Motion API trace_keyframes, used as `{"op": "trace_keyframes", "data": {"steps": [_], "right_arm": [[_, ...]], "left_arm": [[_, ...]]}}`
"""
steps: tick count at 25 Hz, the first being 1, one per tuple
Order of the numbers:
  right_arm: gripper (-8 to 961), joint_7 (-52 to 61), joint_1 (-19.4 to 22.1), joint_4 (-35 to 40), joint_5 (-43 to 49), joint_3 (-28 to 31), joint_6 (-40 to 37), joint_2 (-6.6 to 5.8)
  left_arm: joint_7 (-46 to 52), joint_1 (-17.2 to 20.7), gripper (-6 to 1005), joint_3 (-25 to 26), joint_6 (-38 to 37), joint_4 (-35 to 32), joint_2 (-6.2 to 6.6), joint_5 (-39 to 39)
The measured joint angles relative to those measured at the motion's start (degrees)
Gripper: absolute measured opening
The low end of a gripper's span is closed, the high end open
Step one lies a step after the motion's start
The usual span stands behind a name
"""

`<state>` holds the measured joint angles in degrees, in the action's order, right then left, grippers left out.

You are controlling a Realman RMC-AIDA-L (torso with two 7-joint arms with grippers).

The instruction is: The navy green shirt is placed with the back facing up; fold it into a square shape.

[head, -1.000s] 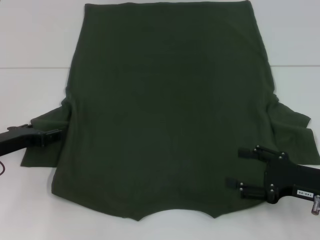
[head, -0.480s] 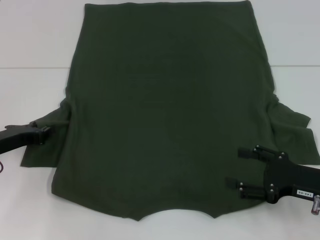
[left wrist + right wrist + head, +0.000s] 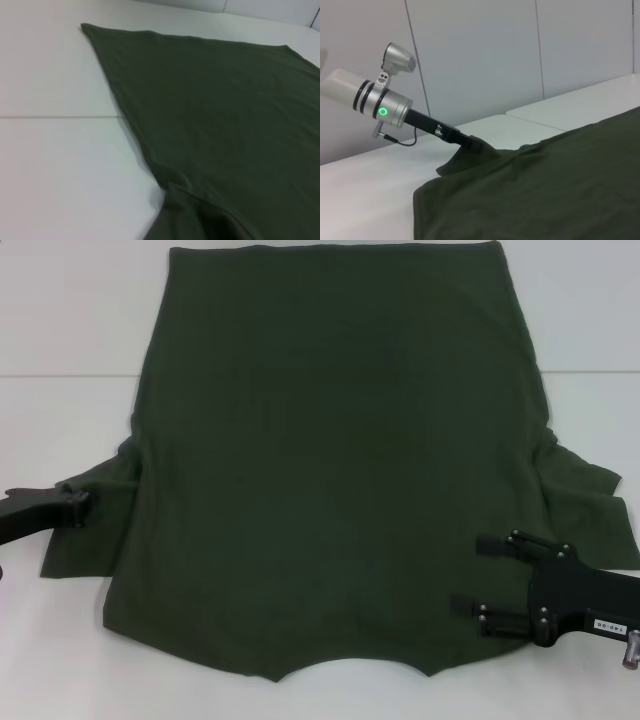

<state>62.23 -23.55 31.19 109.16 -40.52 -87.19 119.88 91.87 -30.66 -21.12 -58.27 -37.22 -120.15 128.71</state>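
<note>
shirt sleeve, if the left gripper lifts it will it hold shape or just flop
Probably flop: the shirt lies limp on the table, and the sleeve at the left gripper is already creased. It likely drags the body cloth along, since the sleeve bunches at the seam. It looks light and not fragile.

Navy green shirt lies spread flat, plain back up, both short sleeves fanned out sideways, collar edge nearest.
</note>
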Motion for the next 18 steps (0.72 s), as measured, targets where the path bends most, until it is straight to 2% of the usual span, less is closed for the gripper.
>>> {"op": "trace_keyframes", "data": {"steps": [4,11,18], "right_arm": [[928,0.00,-0.14,-0.03,0.00,0.00,0.00,0.00],[927,0.00,-0.39,-0.08,-0.06,0.08,0.02,0.00],[927,0.00,-0.73,-0.08,-0.09,0.09,0.10,0.00]], "left_arm": [[0.37,-0.04,2,-0.04,0.97,-0.94,0.08,0.40],[1.83,0.33,8,0.37,2.34,-4.39,0.50,0.49],[3.64,0.40,14,-0.15,1.27,-8.46,0.37,0.49]]}}
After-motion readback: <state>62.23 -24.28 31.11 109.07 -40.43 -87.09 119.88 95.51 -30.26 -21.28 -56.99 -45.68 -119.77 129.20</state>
